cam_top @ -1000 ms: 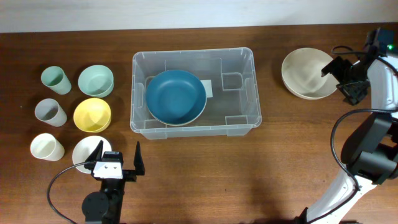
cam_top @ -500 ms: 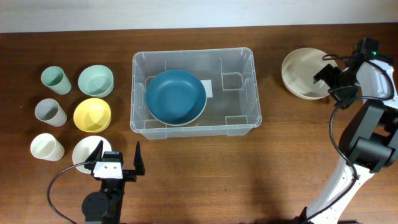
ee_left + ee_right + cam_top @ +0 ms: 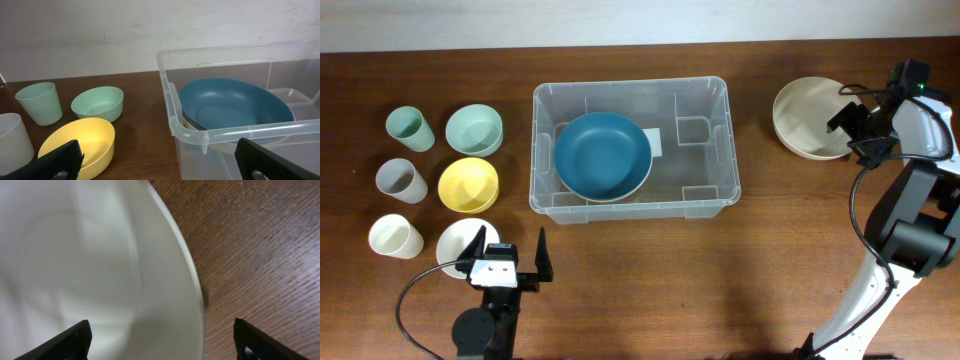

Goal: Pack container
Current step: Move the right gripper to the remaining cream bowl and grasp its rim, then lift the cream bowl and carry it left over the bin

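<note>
Moved in, the right hand (image 3: pixel 851 131) straddles the cream bowl's (image 3: pixel 803 115) rim, wide apart, empty; the left hand (image 3: pixel 510 242) stays up off the table, open and empty.

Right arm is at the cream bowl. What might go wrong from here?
The open right gripper straddles only the rim of the cream bowl; a thin-edge pinch may slip or tip it. The blue bowl fills much of the container, so the cream bowl may catch a wall unless nested.
</note>
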{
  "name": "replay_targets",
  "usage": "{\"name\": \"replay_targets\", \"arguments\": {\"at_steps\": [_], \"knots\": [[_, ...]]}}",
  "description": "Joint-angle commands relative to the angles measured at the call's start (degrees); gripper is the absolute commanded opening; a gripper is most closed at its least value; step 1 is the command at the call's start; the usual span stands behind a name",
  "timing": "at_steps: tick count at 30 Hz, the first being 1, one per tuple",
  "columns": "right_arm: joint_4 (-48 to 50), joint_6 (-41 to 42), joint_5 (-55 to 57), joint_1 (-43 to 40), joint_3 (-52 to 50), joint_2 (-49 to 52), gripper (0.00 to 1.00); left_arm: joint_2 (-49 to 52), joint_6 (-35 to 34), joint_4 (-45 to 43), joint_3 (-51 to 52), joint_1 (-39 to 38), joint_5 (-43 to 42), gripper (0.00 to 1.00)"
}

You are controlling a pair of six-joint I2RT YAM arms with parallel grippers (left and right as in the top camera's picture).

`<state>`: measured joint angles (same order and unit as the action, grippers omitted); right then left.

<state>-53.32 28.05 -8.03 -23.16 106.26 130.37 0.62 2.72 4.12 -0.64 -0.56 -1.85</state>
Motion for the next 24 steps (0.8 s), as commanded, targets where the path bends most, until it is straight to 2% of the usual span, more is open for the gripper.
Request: {"name": "replay_targets", "arguments": {"at_steps": [1, 6, 10, 13, 16, 24], "knots": [[0.28, -0.37, -0.33, 0.04, -0.24, 2.03, 0.86, -0.33, -0.33, 0.44, 0.15, 0.35, 0.17, 1.00], [0.70, -0.39, -0.31, 0.04, -0.24, 2.38, 0.75, -0.33, -0.33, 0.46, 0.15, 0.35, 0.17, 0.99], [1.57, -0.37, -0.31, 0.04, -0.24, 2.45, 0.58, -0.33, -0.33, 0.46, 0.15, 0.35, 0.17, 1.00], [1.95, -0.37, -0.31, 0.04, -0.24, 2.51, 0.50, -0.33, -0.33, 0.46, 0.15, 0.35, 0.17, 0.99], [1.99, -0.37, -0.31, 0.04, -0.24, 2.56, 0.34, -0.33, -0.33, 0.46, 0.15, 0.35, 0.17, 0.99], [1.92, 0.00, -0.37, -0.17, -0.24, 2.56, 0.04, -0.33, -0.33, 0.46, 0.15, 0.35, 0.17, 0.99]]}}
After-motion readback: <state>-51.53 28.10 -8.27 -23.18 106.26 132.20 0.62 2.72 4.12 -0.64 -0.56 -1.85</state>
